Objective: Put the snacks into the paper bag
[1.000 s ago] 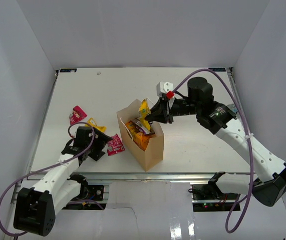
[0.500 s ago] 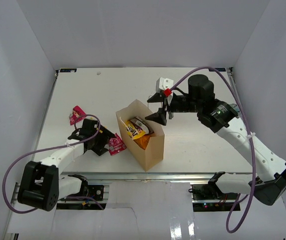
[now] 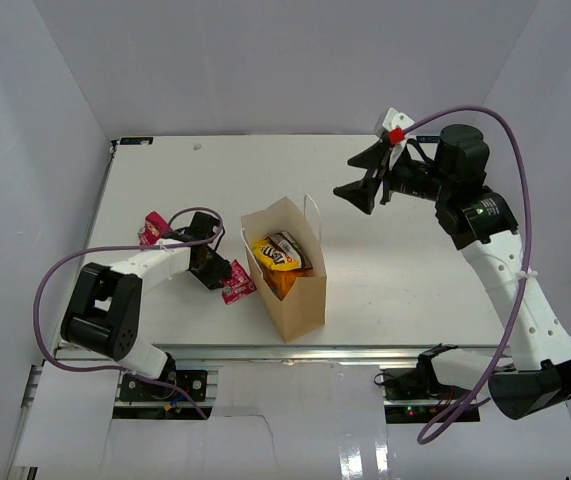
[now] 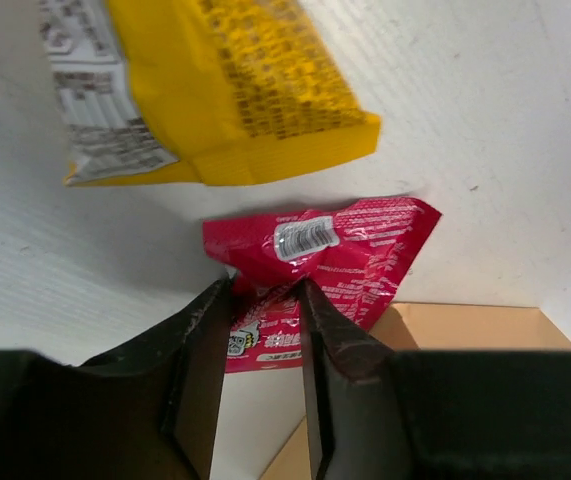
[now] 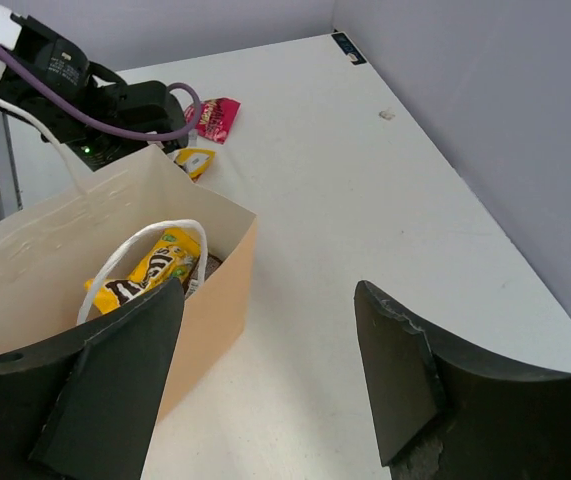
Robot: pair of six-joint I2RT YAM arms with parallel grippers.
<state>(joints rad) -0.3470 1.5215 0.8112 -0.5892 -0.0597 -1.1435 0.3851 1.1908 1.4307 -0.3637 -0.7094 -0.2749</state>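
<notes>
The tan paper bag stands upright mid-table, and its wall also shows in the right wrist view. Inside it lie a yellow M&M's pack and an orange pack. My left gripper lies low on the table just left of the bag. It is shut on the crumpled edge of a small pink-red pack. My right gripper hangs open and empty above the table, up and to the right of the bag.
A second pink-red pack lies at the far left of the table. A yellow packet lies beside the left gripper. The white string handles stand up from the bag's rim. White walls enclose the table.
My right gripper opened, let the yellow M&M's pack drop into the bag, then drew back up and to the right. My left gripper moved onto the pink-red pack and closed on it.
</notes>
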